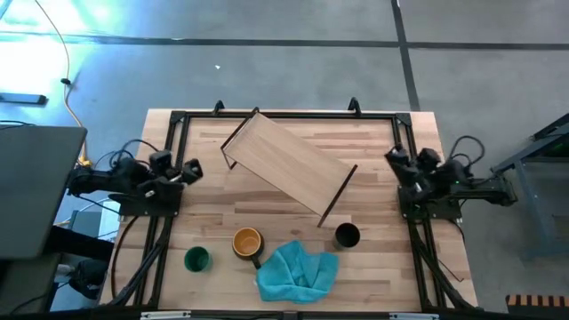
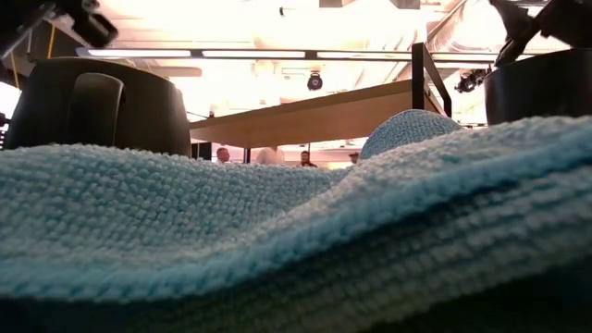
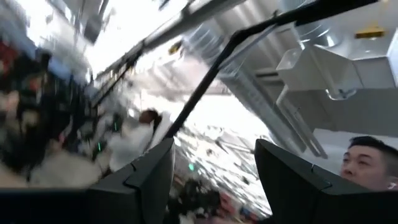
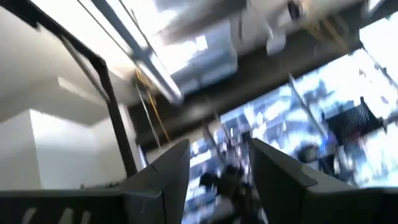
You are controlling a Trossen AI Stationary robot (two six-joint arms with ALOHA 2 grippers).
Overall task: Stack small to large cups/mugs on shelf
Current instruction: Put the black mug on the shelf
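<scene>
Shelf at the back, cups and cloth along the front edge

The long light wooden shelf (image 1: 286,165) with thin black end legs lies diagonally across the rear middle of the striped wooden tabletop (image 1: 373,267). Along the front stand, left to right, the small green cup (image 1: 196,260), the yellow-orange mug (image 1: 247,242) with a dark handle, the crumpled teal-blue cloth (image 1: 297,270) just beside it, and the small black cup (image 1: 347,235) near the shelf's right end.

Your wooden shelf (image 1: 289,164) stands skewed mid-desk. You see the green cup (image 1: 196,260), yellow-orange mug (image 1: 247,242) and black cup (image 1: 347,236) upright along the near edge.
</scene>
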